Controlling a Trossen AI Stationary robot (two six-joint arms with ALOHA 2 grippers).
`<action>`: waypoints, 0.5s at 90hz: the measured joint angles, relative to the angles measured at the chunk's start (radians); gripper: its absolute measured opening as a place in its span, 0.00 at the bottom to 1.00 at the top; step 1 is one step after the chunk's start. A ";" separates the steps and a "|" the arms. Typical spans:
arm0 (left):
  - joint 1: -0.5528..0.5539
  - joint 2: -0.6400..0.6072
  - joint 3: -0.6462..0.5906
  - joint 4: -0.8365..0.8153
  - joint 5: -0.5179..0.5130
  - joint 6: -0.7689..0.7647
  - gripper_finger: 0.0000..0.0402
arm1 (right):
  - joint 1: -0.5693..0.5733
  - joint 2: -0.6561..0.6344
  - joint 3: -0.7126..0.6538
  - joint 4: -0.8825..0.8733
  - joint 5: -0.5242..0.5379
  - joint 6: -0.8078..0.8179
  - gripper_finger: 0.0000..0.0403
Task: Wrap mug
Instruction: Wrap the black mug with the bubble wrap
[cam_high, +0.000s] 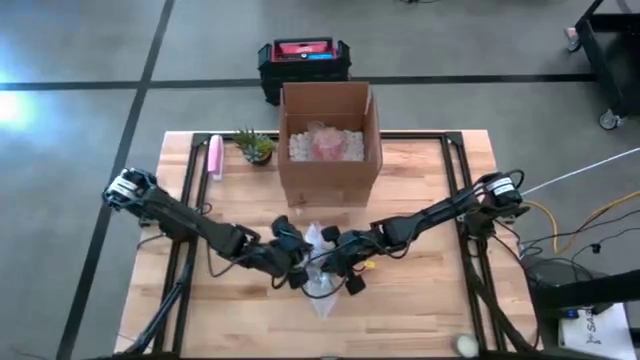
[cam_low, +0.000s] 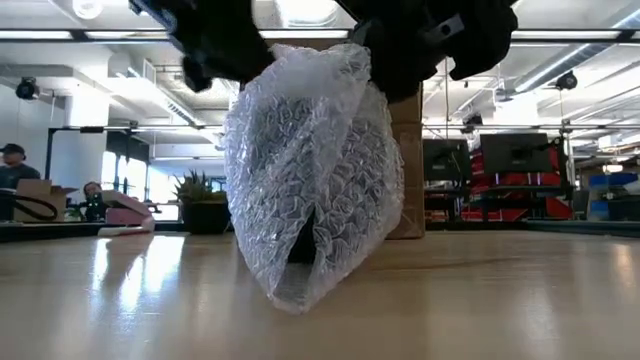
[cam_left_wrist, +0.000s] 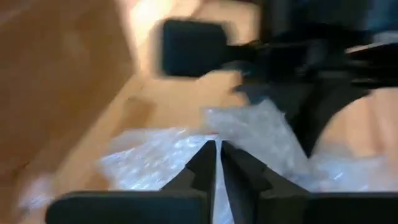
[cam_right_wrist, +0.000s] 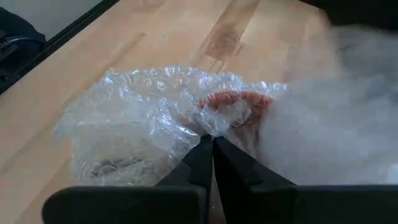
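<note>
A bundle of clear bubble wrap (cam_low: 315, 170) hangs between my two grippers at the middle of the table. Its lower end (cam_low: 295, 295) reaches the wooden top. Through the wrap the mug shows as a reddish rim (cam_right_wrist: 239, 99) in the right wrist view and as a dark shape (cam_low: 300, 245) in the low view. My left gripper (cam_high: 297, 270) comes in from the table's left and is shut on the wrap. My right gripper (cam_high: 337, 262) comes in from the right and is shut on it too. My left gripper pinches a bunched piece of the bubble wrap (cam_left_wrist: 208, 134) between its two shut fingers, at the bundle's top on the left side. How many layers it has cannot be told. The bundle hangs below. My right gripper pinches a gathered fold of the bubble wrap (cam_right_wrist: 211, 127) between its two shut fingers, right beside the mug's reddish rim. It holds the bundle's top from the table's right side. The wrap hangs below, with its lower end on the table.
An open cardboard box (cam_high: 330, 140) with white packing fill and a pink wrapped item stands at the far middle. A small potted plant (cam_high: 255, 147) and a pink object (cam_high: 214, 156) sit to its left. A black and red case (cam_high: 303, 62) lies on the floor beyond.
</note>
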 joint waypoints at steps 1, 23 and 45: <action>0.000 0.005 0.000 0.014 0.011 0.008 0.01 | 0.000 0.000 0.000 0.000 0.000 0.000 0.01; -0.004 0.055 0.011 0.095 0.115 0.019 0.00 | 0.000 0.000 0.000 -0.005 -0.002 0.000 0.01; -0.005 0.056 -0.008 0.091 0.148 0.011 0.00 | 0.000 -0.003 0.037 -0.063 0.002 -0.001 0.01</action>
